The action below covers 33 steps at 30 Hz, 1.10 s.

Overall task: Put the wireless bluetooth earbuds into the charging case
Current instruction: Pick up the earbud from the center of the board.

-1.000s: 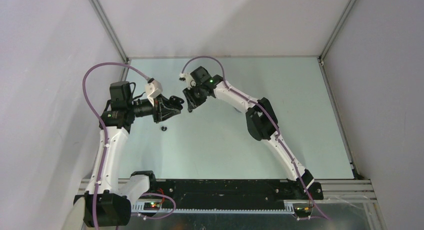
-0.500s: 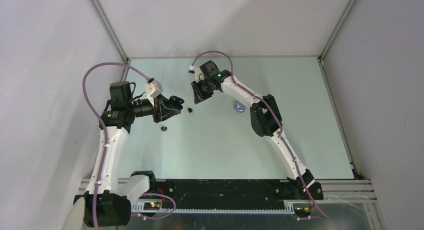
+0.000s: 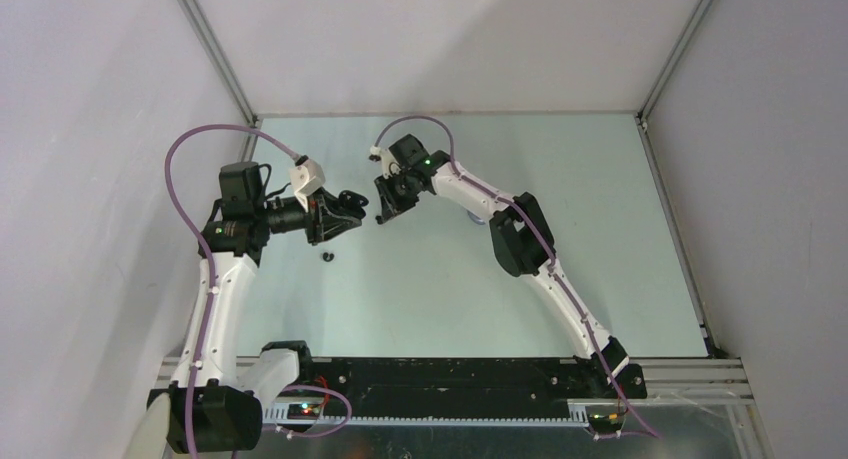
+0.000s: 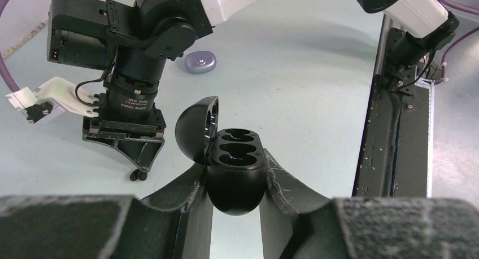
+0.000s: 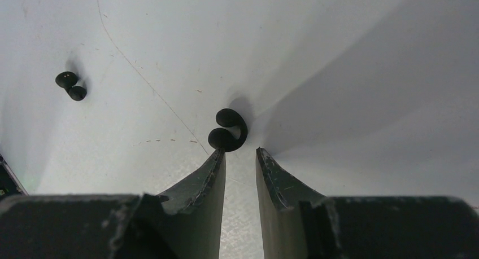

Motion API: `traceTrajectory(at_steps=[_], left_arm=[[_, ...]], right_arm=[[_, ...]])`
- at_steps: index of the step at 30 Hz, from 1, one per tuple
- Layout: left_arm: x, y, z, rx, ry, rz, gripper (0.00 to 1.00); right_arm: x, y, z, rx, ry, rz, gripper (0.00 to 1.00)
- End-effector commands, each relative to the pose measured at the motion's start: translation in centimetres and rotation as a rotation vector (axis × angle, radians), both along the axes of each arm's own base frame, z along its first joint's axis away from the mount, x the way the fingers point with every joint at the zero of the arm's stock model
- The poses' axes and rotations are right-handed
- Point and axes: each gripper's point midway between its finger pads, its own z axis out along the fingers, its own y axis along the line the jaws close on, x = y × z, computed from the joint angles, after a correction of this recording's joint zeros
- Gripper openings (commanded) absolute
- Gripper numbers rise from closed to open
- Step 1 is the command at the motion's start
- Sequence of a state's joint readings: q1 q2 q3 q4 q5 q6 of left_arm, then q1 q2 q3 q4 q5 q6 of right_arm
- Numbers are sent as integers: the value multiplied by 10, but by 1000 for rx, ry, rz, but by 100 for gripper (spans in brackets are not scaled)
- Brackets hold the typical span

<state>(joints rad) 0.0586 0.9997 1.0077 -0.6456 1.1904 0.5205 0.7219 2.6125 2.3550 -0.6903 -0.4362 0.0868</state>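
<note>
Black plastic filled the left pincer [image 4: 236, 174]: it was clenched on the case [image 4: 236, 198], one finger on each side of the body. The lid [image 4: 197, 129] stood open to the left, and both wells faced up, unfilled. The left arm [image 3: 215, 289] rose from its base, bent at the elbow, and ran level to the right, holding the case above the tabletop [image 3: 450, 289].

The right arm [image 3: 560, 289] reached diagonally from its base toward the far left. Its wrist was tipped down, with the right pincer [image 5: 240, 153] low over the tabletop and facing the left pincer. Its fingers stood a narrow gap apart with nothing between them. One earbud [image 5: 229, 129] lay on the tabletop just beyond the fingertips, close against the left one. A second earbud [image 5: 72, 85] lay well apart to the left, ungrasped. A purple case [image 4: 201, 61] lay shut on the tabletop behind the right wrist.

Compared with half a second earlier, the right pincer had moved nearer and down, and now reached the first earbud in the top view. The right forearm now hid most of the purple case there. The left arm, the case and the second earbud had not shifted.
</note>
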Motion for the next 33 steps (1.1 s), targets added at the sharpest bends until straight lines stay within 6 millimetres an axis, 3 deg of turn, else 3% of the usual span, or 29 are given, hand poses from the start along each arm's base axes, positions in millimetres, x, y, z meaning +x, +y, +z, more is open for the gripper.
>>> traceTrajectory(at_steps=[1,11,22,33], left_arm=[[-3,-3,7,-21,-30,-25,12],[-3,-2,8,-20,-31,-23,12],[-2,-2,6,-18,-28,-23,12],[-2,-2,6,-19,-29,-24,12]], right_arm=[[13,7,14,38,-29,-31,31],[17,6,16,89,23,-56,31],[15,6,0,44,12,-49,30],[10,10,-4,37,11,-34,31]])
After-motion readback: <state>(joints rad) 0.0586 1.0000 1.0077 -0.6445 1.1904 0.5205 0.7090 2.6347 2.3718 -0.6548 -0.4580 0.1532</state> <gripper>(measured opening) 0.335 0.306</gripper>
